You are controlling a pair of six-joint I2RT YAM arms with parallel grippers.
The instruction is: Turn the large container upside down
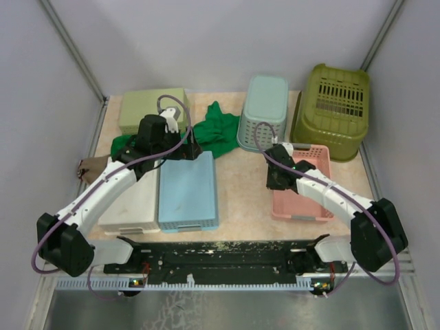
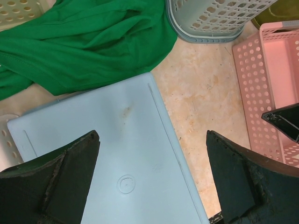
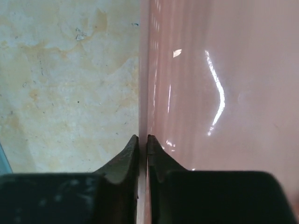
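Observation:
The large olive-green tub (image 1: 333, 103) stands at the back right with its slotted bottom facing up; a sliver of it shows in the left wrist view (image 2: 275, 17). My right gripper (image 1: 276, 180) is well in front of it, shut on the left wall of a pink perforated tray (image 1: 302, 214). In the right wrist view the gripper (image 3: 143, 138) pinches that thin pink wall (image 3: 210, 70). My left gripper (image 1: 189, 151) is open and empty, hovering over a light-blue bin (image 1: 187, 192), with its fingertips (image 2: 88, 140) wide apart above the bin's flat face (image 2: 126, 154).
A pale teal mesh basket (image 1: 263, 110) stands bottom up left of the tub. A green cloth (image 1: 214, 130) lies at the middle back, a shallow light-green tray (image 1: 152, 108) at the back left, and a white bin (image 1: 130, 203) beside the blue one.

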